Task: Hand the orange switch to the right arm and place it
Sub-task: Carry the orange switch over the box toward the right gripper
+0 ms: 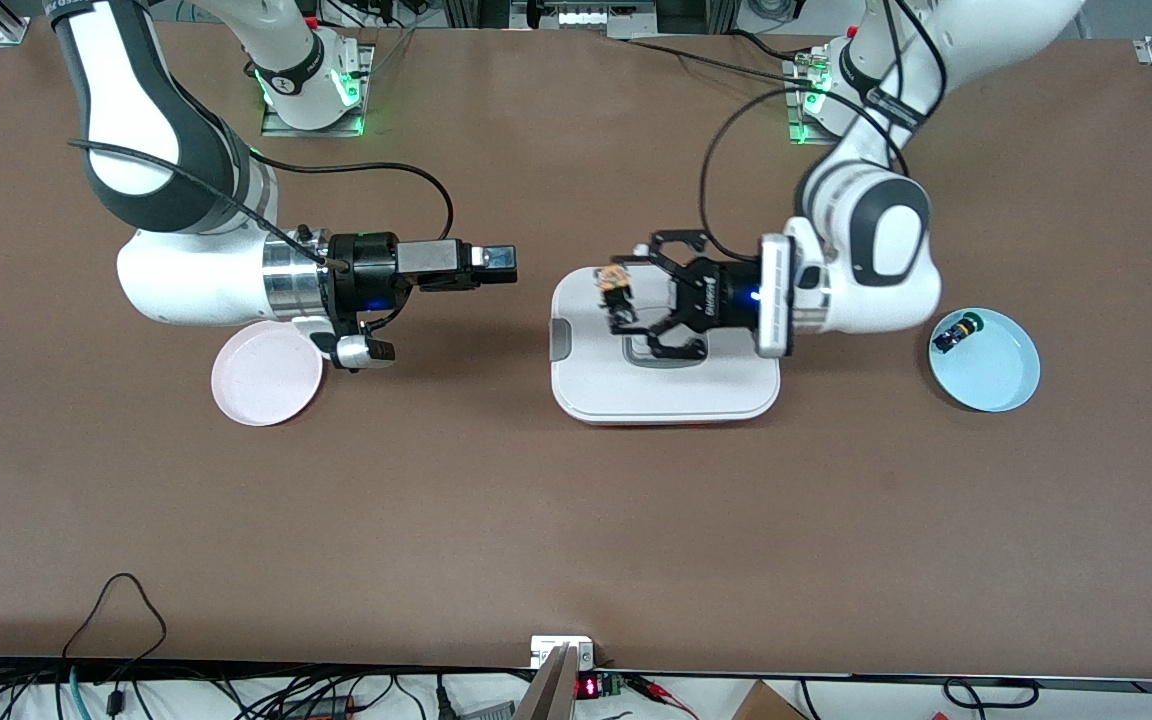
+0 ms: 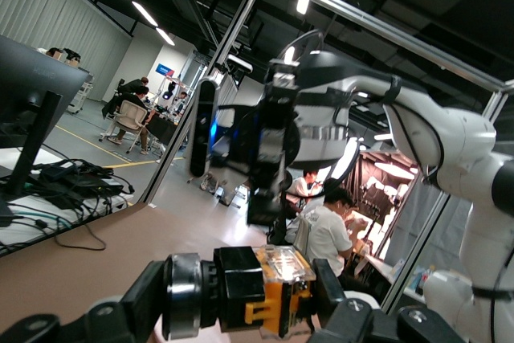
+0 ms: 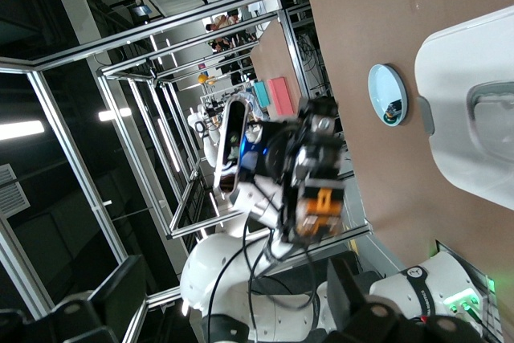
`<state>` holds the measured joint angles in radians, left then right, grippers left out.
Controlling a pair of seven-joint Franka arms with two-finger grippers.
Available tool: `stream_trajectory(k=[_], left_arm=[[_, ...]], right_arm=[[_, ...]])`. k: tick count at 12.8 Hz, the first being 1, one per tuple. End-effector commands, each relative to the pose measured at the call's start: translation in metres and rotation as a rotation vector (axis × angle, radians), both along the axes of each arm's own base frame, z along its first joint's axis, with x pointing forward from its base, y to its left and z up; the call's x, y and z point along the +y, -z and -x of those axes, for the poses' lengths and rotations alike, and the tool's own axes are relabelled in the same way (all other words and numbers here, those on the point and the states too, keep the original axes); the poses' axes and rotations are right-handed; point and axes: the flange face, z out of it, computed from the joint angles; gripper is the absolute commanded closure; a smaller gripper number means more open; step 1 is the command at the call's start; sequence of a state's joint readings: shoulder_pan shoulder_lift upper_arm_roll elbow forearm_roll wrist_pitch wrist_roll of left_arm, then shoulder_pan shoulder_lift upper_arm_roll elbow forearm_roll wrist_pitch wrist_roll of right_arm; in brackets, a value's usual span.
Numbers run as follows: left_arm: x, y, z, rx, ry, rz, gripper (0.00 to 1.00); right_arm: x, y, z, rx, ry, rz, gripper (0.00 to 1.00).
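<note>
orange switch [image 1: 614,281] is clamped in the left gripper [image 1: 626,300], up in the air over the white tray [image 1: 663,385], above the tray's end toward the right arm. Long axis looks roughly level, running front to back across the line between the arms; which end leads I can't tell for sure. In the left wrist view the switch [image 2: 273,299] shows a black boxy body with orange plastic and a clear glossy face, with a black finger pad [image 2: 325,287] pressing on one side. In the right wrist view the switch [image 3: 320,205] shows as an orange block between the other arm's black linkages.

Left gripper is black open-linkage, fingers closed onto the switch. Right gripper [image 1: 501,265] is slim, black, straight-fingered behind a silver band; it hangs level over bare table between the tray and the pink plate [image 1: 261,385], aimed at the left gripper, well apart from it. Its fingers are open.

Tray: white plastic, rounded rectangle, recessed handle, reddish edge underneath. Pink plate round and shallow, at the right arm's end. Light blue plate [image 1: 991,375] round, at the left arm's end, with a small black green-capped switch [image 1: 958,331] in it near the rim. Table [image 1: 576,520] is matte brown.
</note>
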<state>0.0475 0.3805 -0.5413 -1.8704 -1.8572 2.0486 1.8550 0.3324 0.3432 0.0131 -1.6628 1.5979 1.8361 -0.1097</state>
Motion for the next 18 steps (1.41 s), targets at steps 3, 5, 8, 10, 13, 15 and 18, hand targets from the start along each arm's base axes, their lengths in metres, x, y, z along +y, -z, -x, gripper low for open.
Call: stream_trajectory(k=[3, 5, 8, 10, 13, 15, 18], left_arm=[[-0.033, -0.048, 0.005, 0.060, -0.053, 0.016, 1.00], [-0.039, -0.051, 0.006, 0.060, -0.047, 0.018, 1.00], [-0.045, -0.045, 0.010, 0.068, -0.071, -0.026, 1.00], [-0.051, -0.043, 0.012, 0.076, -0.072, -0.031, 1.00], [-0.061, -0.046, 0.010, 0.074, -0.088, -0.040, 1.00], [-0.064, -0.046, 0.012, 0.082, -0.085, -0.042, 1.00], [-0.067, -0.045, 0.014, 0.083, -0.080, -0.044, 1.00]], right_arm=[[-0.022, 0.013, -0.006, 0.017, 0.002, -0.032, 0.00], [-0.016, 0.017, -0.004, 0.032, -0.004, -0.030, 0.00], [-0.005, 0.017, 0.002, 0.065, -0.020, -0.029, 0.00], [0.002, 0.016, 0.004, 0.074, -0.026, -0.035, 0.00], [0.012, 0.025, 0.007, 0.081, -0.037, -0.028, 0.00], [0.016, 0.026, 0.009, 0.084, -0.045, -0.028, 0.00], [0.026, 0.026, 0.015, 0.084, -0.067, -0.026, 0.00]])
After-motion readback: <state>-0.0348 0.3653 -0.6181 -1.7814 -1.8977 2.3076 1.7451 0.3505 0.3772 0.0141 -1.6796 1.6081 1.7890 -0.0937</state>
